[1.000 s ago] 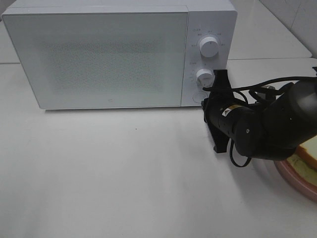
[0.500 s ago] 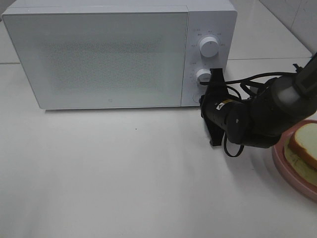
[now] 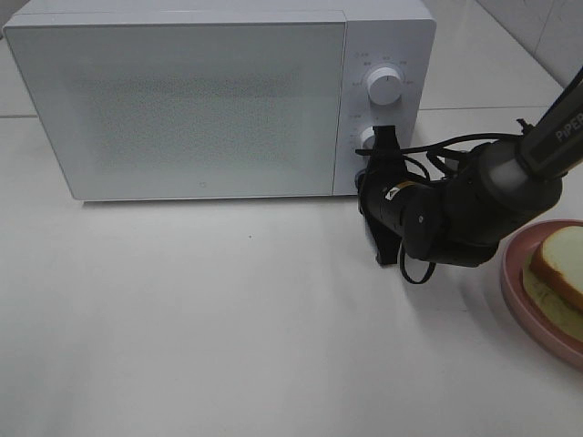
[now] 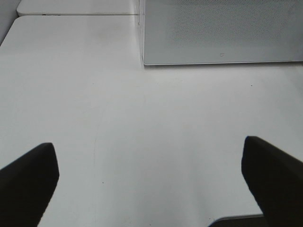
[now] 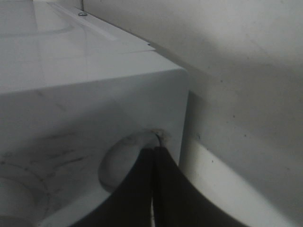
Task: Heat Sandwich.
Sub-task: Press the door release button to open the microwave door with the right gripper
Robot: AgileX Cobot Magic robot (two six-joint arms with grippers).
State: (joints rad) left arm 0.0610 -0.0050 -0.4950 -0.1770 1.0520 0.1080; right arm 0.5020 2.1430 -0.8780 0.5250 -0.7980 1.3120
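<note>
The sandwich [image 3: 559, 265], thick white bread with tan crust, lies on a round pink plate [image 3: 521, 293] at the right edge of the table. The white microwave [image 3: 182, 100] stands at the back with its door closed. My right gripper [image 3: 363, 177] is shut with nothing in it, its tips against the bottom of the microwave's control panel. In the right wrist view the shut fingers [image 5: 163, 189] meet at a round recessed button [image 5: 124, 158]. My left gripper [image 4: 151, 189] is open and empty above bare table, out of the high view.
Two white knobs, upper [image 3: 384, 86] and lower [image 3: 369, 138], sit on the control panel above my right gripper. Black cables [image 3: 455, 150] loop over the right arm. The white table [image 3: 200, 319] lies in front of the microwave.
My right arm has moved left toward the microwave's control panel, and its tips have reached the panel's bottom. The sandwich and plate, partly covered by the arm at first, now show more fully.
</note>
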